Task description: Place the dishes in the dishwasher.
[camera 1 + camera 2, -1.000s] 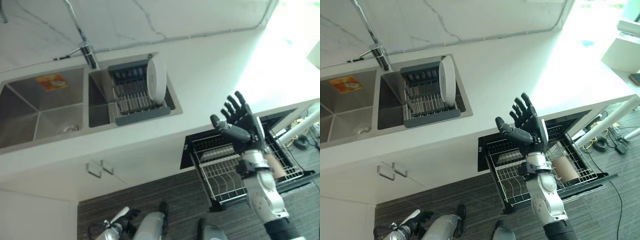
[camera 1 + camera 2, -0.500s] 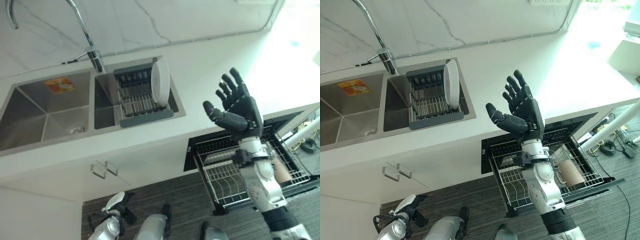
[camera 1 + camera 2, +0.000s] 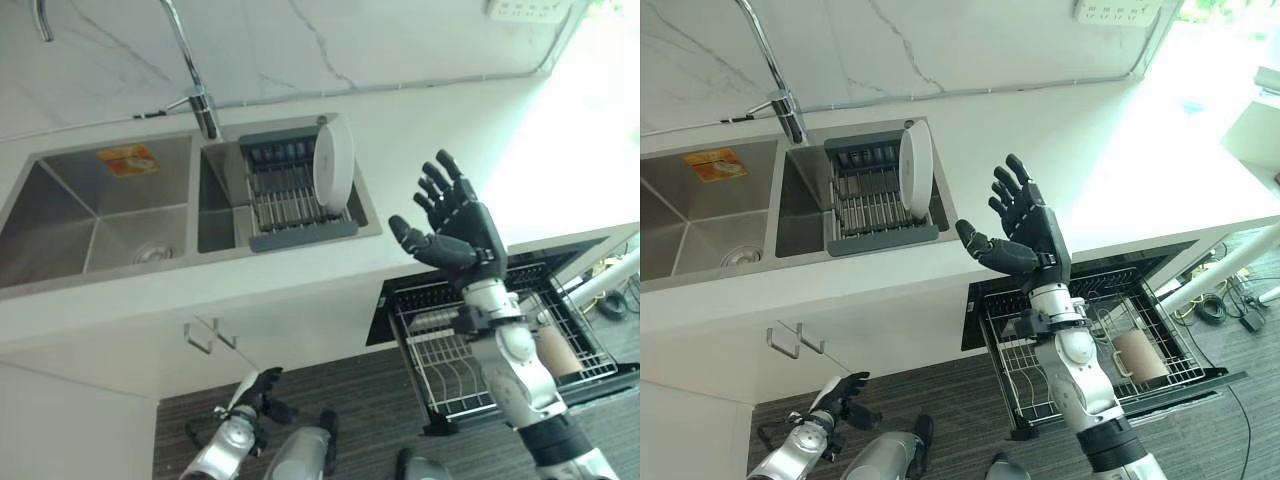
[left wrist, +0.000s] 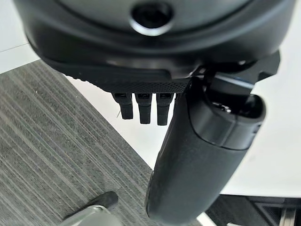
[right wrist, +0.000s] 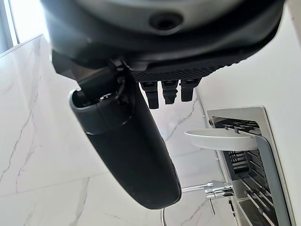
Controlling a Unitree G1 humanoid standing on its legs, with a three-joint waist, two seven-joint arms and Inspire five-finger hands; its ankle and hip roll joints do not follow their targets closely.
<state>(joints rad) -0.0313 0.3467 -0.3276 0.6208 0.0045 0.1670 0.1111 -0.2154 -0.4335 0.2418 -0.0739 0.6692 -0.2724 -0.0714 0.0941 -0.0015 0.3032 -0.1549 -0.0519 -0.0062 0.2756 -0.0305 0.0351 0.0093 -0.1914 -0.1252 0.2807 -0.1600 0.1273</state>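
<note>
Hovering over the counter (image 3: 1060, 130), the right robot hand (image 3: 1025, 225) is spread wide, holding nothing. A white plate (image 3: 918, 168) stands upright in the sink rack (image 3: 875, 205) at its ten o'clock. The left robot hand (image 3: 840, 395) hangs open well above the floor.

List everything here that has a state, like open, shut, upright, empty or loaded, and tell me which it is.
Right hand: open, raised above the counter, holding nothing.
Left hand: lowered, but well above the floor, fingers open, holding nothing.
White plate: upright on edge in the sink rack.
Sink rack: holds that one plate.
Dishwasher rack: pulled out, holds a brown cup on its side.
Left sink basin: empty.
</note>
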